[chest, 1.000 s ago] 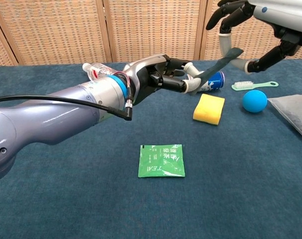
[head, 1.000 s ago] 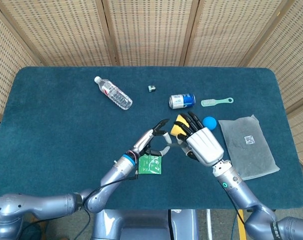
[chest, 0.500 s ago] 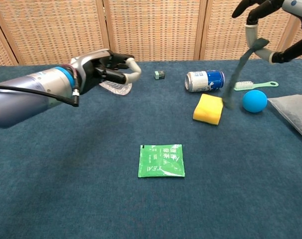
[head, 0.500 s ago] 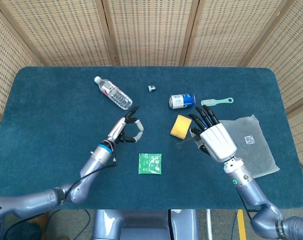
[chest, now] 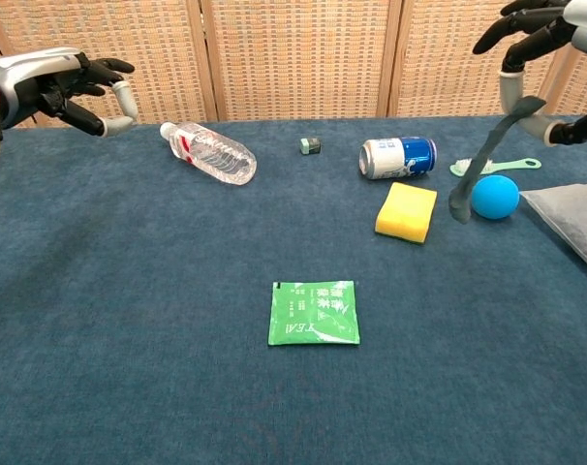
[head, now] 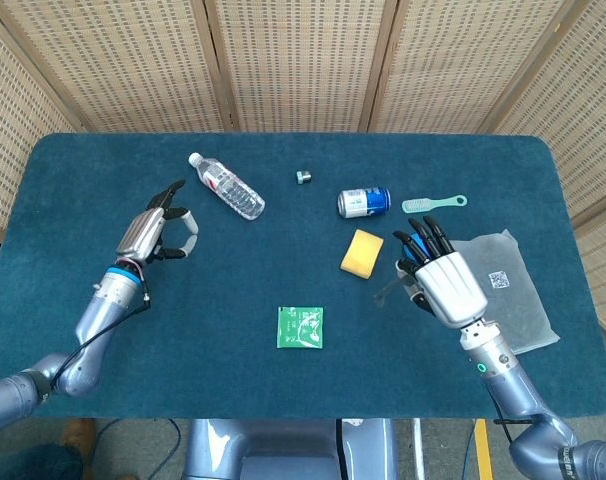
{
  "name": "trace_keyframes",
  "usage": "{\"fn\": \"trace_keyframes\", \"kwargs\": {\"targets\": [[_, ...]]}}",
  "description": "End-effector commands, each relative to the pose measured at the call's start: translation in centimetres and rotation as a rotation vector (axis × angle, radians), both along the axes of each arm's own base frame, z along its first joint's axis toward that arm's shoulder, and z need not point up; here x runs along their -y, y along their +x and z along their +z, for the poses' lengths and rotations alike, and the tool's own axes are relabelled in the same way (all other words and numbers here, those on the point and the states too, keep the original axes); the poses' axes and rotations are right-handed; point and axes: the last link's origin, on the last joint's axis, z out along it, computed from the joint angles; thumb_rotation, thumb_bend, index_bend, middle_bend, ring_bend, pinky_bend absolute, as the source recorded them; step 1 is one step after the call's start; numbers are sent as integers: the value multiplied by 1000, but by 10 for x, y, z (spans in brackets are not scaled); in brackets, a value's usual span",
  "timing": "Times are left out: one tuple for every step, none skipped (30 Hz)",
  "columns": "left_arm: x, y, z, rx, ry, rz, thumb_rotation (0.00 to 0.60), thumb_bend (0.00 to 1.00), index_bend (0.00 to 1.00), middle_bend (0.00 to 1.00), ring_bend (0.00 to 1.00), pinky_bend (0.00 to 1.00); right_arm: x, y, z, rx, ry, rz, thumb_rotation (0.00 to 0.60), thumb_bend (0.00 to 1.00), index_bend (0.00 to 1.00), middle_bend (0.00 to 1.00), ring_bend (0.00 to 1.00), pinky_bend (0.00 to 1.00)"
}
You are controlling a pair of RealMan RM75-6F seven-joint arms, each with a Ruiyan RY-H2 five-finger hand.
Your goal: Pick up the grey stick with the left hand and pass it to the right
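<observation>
The grey stick (chest: 487,160) hangs down and to the left from my right hand (chest: 545,39), which pinches its upper end high at the right edge of the chest view. Its lower tip hovers above the table between the yellow sponge (chest: 406,211) and the blue ball (chest: 494,196). In the head view the right hand (head: 445,285) shows from the back, and the stick (head: 391,291) is only a faint grey sliver at its left. My left hand (head: 155,230) is far off at the table's left, thumb and forefinger closed in a ring and empty, also seen in the chest view (chest: 51,82).
A water bottle (head: 226,186) lies at the back left, with a small grey block (head: 302,177), a can (head: 364,201) and a green brush (head: 433,203) along the back. A green tea packet (head: 300,327) lies front centre. A grey bag (head: 503,290) lies under the right arm.
My left hand let go of the stick and drew back far to the left. The right hand kept the stick and shifted slightly right with it.
</observation>
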Motion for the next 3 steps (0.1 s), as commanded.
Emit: {"fn": "trace_keyframes", "kwargs": {"targets": [[10,-9,20,-175,32,-2,600,449,809,0,0,0,-2,1,-3,-1,4,2,600,718,832,247,0,0],[11,-9,21,-183,32,4,600,449,810,0,0,0,-3,2,-5,-3,7,3,600,718,832,247,0,0],[12,-8,21,-184,29,9,600,449,810,0,0,0,-4,2,-6,-3,8,3,600,718,832,246,0,0]]}}
